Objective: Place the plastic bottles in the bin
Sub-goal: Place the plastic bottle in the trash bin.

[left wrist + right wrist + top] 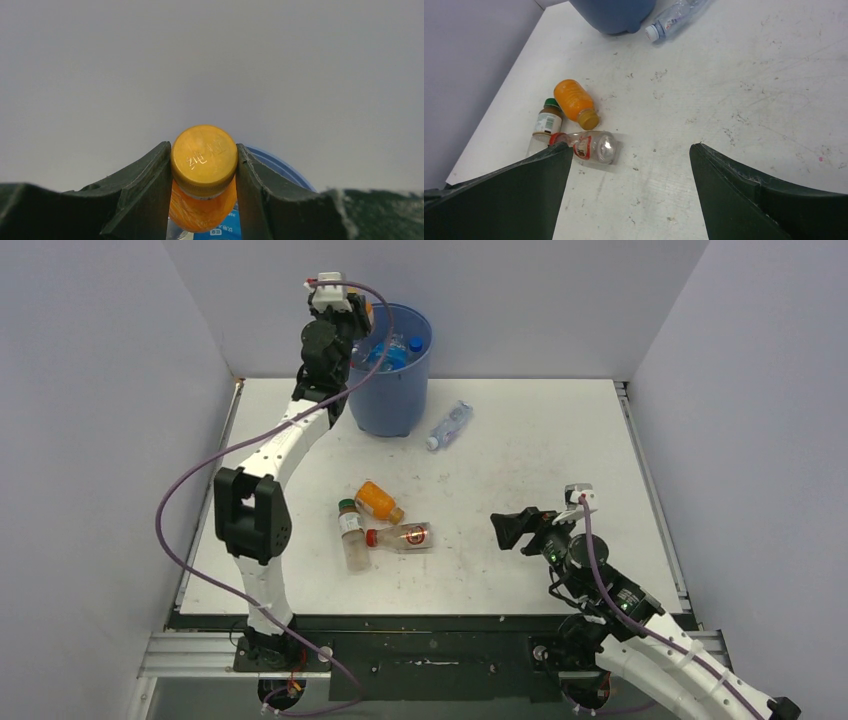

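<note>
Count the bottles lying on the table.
4: an orange one, a green-capped one and a red-capped one clustered mid-table; a clear one beside the bin. Arms may hide more.

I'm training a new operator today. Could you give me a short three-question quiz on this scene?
1. How many bottles lie on the table?
2. True or false: the right gripper holds a bottle.
3. The left gripper clamps: A) a green-capped bottle; B) an orange bottle; C) nothing.
Key: 1) four; 2) false, it is open and empty; 3) B, over the bin.
</note>
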Robot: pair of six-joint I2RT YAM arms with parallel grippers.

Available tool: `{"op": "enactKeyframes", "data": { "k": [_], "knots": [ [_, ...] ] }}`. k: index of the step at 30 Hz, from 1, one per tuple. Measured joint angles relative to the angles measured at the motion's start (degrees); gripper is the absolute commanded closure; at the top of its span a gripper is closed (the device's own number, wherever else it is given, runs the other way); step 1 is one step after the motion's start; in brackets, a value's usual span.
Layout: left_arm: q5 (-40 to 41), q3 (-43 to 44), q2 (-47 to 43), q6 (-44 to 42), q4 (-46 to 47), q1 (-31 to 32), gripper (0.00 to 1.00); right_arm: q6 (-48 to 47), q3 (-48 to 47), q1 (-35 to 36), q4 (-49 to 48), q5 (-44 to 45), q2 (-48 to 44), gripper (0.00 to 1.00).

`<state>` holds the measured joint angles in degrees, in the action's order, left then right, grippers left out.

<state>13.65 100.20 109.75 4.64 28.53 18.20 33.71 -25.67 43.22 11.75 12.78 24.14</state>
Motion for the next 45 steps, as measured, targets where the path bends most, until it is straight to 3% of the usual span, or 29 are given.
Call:
{"op": "enactKeyframes", "data": {
  "k": [6, 10, 11, 14, 16, 17, 22, 26, 36, 41, 45],
  "knots": [
    [0.22, 6.95, 6.88, 2.27, -4.63, 0.02, 1.0, -0.04, 1.62, -0.02, -0.79, 1.4, 1.57, 0.1],
    [0.7, 8.0, 9.94, 4.28, -6.25, 0.02, 0.92, -0.04, 1.66, -0.02, -1.01, 2.03, 1.57, 0.1],
    [0.74, 8.39, 10.73, 4.61, -6.86, 0.02, 0.83, -0.04, 1.66, -0.02, -0.94, 2.21, 1.55, 0.1],
    [1.22, 9.09, 12.57, 5.18, -8.31, 0.02, 0.29, -0.11, 1.66, -0.02, -0.46, 2.54, 1.46, 0.1],
    [1.55, 9.25, 12.9, 5.38, -8.81, -0.02, 0.06, -0.22, 1.64, -0.02, 0.0, 2.89, 1.36, 0.1],
    [1.77, 9.25, 12.87, 5.55, -9.07, -0.04, 0.03, -0.24, 1.64, -0.02, 0.26, 2.95, 1.25, 0.1],
    [1.97, 7.15, 10.78, 7.89, -8.72, -0.09, 0.04, -0.39, 1.11, -0.02, 1.64, 3.48, 1.14, 0.1],
    [1.14, 1.68, 3.58, 10.23, -7.96, 0.28, 0.04, -0.63, -0.68, -0.02, 2.56, 3.61, 1.27, 0.1],
    [-2.1, -18.34, -31.82, 13.09, -4.9, 2.78, 0.04, 0.31, -3.28, 0.0, 1.97, 3.54, 4.81, 0.1],
    [-1.4, -30.77, -48.96, 12.55, -12.48, 2.8, 0.04, 0.59, -3.26, 0.0, -1.4, 0.72, 9.6, 0.1],
    [-0.57, -42.45, -59.04, 13.25, -22.56, 2.64, 0.04, -0.59, -3.63, 0.0, -6.6, -6.75, 19.28, 0.08]
  ]
}}
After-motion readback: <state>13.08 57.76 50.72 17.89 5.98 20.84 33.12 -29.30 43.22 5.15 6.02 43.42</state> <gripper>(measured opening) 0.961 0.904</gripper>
